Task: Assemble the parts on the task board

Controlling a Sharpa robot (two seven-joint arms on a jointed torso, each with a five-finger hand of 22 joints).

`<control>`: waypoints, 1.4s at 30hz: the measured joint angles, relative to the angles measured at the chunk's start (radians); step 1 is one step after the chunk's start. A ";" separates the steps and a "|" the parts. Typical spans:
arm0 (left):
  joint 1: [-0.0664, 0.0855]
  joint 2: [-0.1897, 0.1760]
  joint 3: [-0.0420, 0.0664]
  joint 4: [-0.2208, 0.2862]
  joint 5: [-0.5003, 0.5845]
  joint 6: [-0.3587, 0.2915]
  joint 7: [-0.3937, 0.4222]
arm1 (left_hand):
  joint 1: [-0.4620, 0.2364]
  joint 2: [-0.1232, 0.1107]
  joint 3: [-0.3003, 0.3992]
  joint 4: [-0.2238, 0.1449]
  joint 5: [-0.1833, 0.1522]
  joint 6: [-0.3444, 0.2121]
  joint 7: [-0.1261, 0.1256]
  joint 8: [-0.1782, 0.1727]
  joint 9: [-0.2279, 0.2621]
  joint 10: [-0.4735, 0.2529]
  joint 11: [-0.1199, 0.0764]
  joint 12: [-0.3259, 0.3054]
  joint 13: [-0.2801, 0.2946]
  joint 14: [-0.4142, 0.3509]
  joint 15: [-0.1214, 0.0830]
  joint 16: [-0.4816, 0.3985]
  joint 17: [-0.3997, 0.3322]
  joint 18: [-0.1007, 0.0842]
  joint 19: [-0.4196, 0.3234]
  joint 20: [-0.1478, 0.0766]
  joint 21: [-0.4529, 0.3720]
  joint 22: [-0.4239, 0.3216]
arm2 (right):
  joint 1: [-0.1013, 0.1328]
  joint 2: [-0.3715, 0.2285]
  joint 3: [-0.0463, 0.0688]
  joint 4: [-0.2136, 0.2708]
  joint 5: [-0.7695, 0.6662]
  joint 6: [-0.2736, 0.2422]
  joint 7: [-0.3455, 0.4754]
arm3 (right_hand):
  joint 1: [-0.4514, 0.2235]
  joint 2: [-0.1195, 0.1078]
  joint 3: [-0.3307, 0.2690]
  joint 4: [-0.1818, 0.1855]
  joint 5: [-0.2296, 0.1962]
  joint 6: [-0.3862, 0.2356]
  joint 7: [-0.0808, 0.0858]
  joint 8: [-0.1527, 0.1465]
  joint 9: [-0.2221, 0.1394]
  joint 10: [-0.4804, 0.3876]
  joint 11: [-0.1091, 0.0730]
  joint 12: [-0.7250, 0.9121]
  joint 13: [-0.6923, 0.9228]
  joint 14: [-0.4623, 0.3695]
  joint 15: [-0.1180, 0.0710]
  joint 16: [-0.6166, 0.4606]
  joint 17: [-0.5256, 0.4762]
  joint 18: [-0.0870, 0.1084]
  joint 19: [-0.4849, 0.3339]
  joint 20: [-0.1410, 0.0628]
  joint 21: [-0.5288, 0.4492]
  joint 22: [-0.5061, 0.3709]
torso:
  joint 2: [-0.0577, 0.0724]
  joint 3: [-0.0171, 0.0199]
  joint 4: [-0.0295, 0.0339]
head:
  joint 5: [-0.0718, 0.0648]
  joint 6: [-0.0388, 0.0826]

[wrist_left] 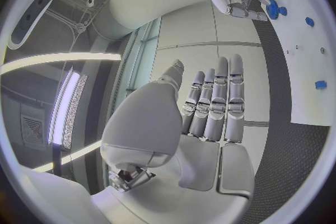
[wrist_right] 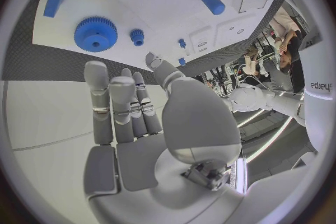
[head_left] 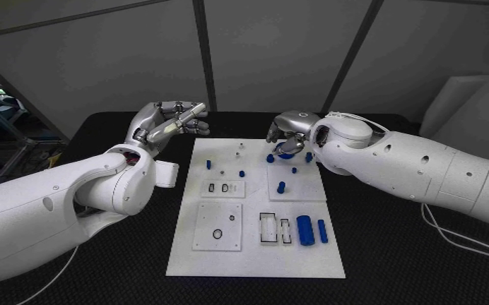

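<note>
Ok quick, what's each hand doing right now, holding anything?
Left hand: partly open, fingers slightly curled, holding nothing.
Right hand: partly open, holding nothing, above the task board.

A robotics lab is suggested: the black table [head_left: 122, 262] is enclosed behind by grey partition panels [head_left: 275, 44], with ceiling strip lights [wrist_left: 66, 106] seen overhead.

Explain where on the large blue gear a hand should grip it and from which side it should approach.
Grip the blue gear by its toothed rim, coming straight down from above. It appears to lie flat on the white board, so the rim is probably the only graspable part, and fingers can likely close across it. The right hand, hovering close by, seems better placed.
</note>
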 measured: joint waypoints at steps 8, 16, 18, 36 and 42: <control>0.000 -0.002 0.000 0.003 -0.001 0.005 -0.001 | 0.000 0.000 0.000 0.000 0.000 0.000 0.000 -0.004 -0.001 0.000 0.000 -0.004 0.000 -0.002 0.002 0.000 0.001 0.000 0.000 0.000 0.000 0.000 | 0.000 0.033 -0.011 -0.026 -0.021 0.022 -0.002 | 0.013 0.005 0.004 0.009 0.000 0.000 0.000 0.000 0.001 0.000 0.000 0.006 0.000 0.000 0.000 0.056 0.060 -0.016 0.019 -0.001 0.040 0.052 | 0.008 -0.0007 0.0053 | -0.001 0.000; 0.000 -0.001 0.000 0.001 -0.001 0.010 -0.001 | 0.000 0.000 0.000 0.000 0.000 0.000 0.000 -0.004 -0.001 0.000 0.000 -0.004 0.000 -0.001 0.001 0.000 0.001 0.000 0.000 0.000 0.000 0.000 | 0.000 0.044 -0.021 -0.036 -0.032 0.043 -0.001 | 0.017 0.009 0.025 0.014 0.000 0.000 0.000 0.000 0.001 0.015 -0.004 0.012 0.000 0.000 0.000 0.133 0.146 -0.015 0.048 -0.005 0.100 0.136 | 0.010 -0.0004 0.0055 | 0.002 -0.005; 0.000 -0.001 0.000 0.001 -0.001 0.011 -0.001 | 0.000 0.000 0.000 0.000 0.000 0.000 0.000 -0.004 -0.001 0.000 0.000 -0.004 0.000 -0.001 0.001 0.000 0.001 0.000 0.000 0.000 0.000 0.000 | 0.000 0.044 -0.022 -0.038 -0.036 0.048 -0.001 | 0.017 0.009 0.025 0.014 0.000 0.000 0.000 0.000 0.001 0.015 -0.004 0.012 0.000 0.000 0.000 0.137 0.152 -0.017 0.050 -0.003 0.103 0.144 | 0.011 -0.0004 0.0055 | 0.002 -0.006; 0.000 -0.004 0.000 -0.007 -0.002 0.016 -0.002 | 0.000 0.000 0.000 0.000 0.000 0.000 0.000 -0.004 -0.001 0.000 0.000 -0.004 -0.001 -0.001 0.001 0.000 0.003 0.000 0.000 0.000 0.000 0.001 | -0.001 0.042 -0.023 -0.040 -0.065 0.071 -0.006 | 0.020 0.005 0.048 0.017 0.000 0.013 0.005 0.000 0.002 0.019 -0.007 0.012 0.000 0.000 0.000 0.174 0.189 -0.031 0.059 -0.001 0.132 0.179 | 0.013 -0.0001 0.0038 | 0.003 -0.020; 0.000 -0.004 0.000 -0.009 -0.002 0.016 -0.002 | 0.000 0.000 0.000 0.000 0.000 0.000 0.000 -0.004 -0.001 -0.001 0.001 -0.004 -0.001 -0.001 0.001 0.000 0.004 0.000 -0.001 0.001 0.000 0.001 | -0.003 0.047 -0.023 -0.043 -0.068 0.077 -0.004 | 0.031 0.016 0.082 0.023 -0.002 0.042 0.000 0.007 0.005 0.052 -0.010 0.021 0.000 0.000 0.000 0.208 0.226 -0.031 0.077 -0.001 0.161 0.220 | 0.014 -0.0001 0.0039 | 0.000 -0.028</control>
